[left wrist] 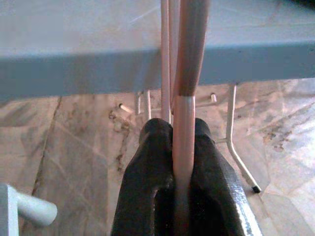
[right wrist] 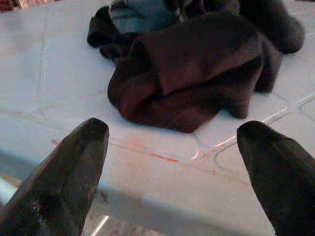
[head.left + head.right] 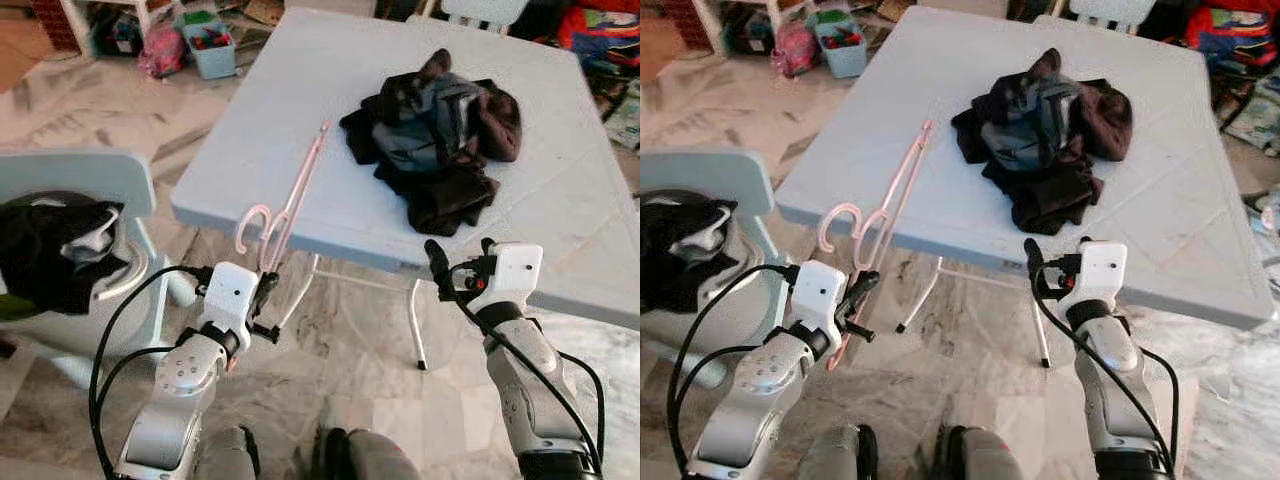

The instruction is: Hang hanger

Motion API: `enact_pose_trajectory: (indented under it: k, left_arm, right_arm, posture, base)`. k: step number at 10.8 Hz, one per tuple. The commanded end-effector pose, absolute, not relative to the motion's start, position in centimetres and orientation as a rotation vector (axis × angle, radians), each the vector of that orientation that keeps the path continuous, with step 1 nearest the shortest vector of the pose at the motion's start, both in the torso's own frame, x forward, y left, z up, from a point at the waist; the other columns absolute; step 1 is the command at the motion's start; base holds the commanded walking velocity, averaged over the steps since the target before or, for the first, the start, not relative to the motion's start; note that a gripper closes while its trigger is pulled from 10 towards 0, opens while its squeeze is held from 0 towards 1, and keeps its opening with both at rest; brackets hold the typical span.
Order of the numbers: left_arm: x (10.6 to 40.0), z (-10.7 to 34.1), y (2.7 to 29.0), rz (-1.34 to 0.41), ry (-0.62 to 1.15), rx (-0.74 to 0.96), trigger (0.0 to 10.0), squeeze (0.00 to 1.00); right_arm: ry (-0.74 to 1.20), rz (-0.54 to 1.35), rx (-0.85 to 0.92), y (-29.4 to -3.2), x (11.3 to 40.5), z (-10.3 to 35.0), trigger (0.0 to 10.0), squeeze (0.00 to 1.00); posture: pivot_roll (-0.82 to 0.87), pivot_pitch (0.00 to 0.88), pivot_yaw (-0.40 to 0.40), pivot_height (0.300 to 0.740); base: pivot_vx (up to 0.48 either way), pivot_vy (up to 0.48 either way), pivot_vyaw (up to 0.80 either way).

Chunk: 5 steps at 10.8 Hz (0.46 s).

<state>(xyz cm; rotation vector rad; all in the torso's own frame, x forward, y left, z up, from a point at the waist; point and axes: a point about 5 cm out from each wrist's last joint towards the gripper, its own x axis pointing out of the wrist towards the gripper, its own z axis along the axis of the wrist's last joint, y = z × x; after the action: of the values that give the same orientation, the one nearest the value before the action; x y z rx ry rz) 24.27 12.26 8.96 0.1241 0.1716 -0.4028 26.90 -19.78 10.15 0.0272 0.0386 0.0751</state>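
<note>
**Left gripper clamps pink hanger at table edge; right gripper open before the clothes**

Left gripper (image 3: 266,290): below the near edge of the pale blue table (image 3: 300,80), fingers closed tight on the pink hanger (image 3: 296,200). In the left wrist view the two black fingers (image 1: 147,187) pinch a pink bar of the hanger (image 1: 184,123) between them, with thinner pink bars just beside it, running up past the table's edge.

Hanger: rises away from the left gripper, leaning over the table edge. Its hook curls just above and to the outer side of the gripper. The far end lies over the tabletop, pointing toward the table's middle.

Right gripper (image 3: 458,262): just in front of the table's near edge, holding nothing. Fingers spread wide, as the right wrist view shows, one fingertip (image 2: 83,147) at each side of the frame.

Pile of dark clothes (image 2: 197,69): on the tabletop straight ahead of the right gripper, near but not touching. Black and brown cloth, grey-blue piece on top.

To the outer side of the left gripper: a pale chair (image 3: 90,180) with black clothing (image 3: 50,250) heaped on the seat.

Marbled floor (image 3: 350,340) beneath both grippers.
</note>
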Motion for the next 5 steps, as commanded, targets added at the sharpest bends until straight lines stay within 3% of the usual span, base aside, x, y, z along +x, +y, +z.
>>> enact_pose_trajectory:
  k: [1,5]
  left_arm:
    - [24.12,9.02,11.94,-0.419,0.163,0.124,10.0,0.0]
    - [24.2,9.05,11.84,-0.416,0.16,0.119,10.0,0.0]
  right_arm:
    - [0.041,0.05,0.024,-20.23,26.97,10.05,10.0,0.0]
    - [0.038,0.035,0.015,-20.45,27.32,10.14,10.0,0.0]
  posture:
    - [-0.01,0.105,-0.058,0.74]
    - [-0.01,0.102,-0.062,0.74]
  base:
    - [-0.364,0.0,0.0]
    - [-0.382,0.0,0.0]
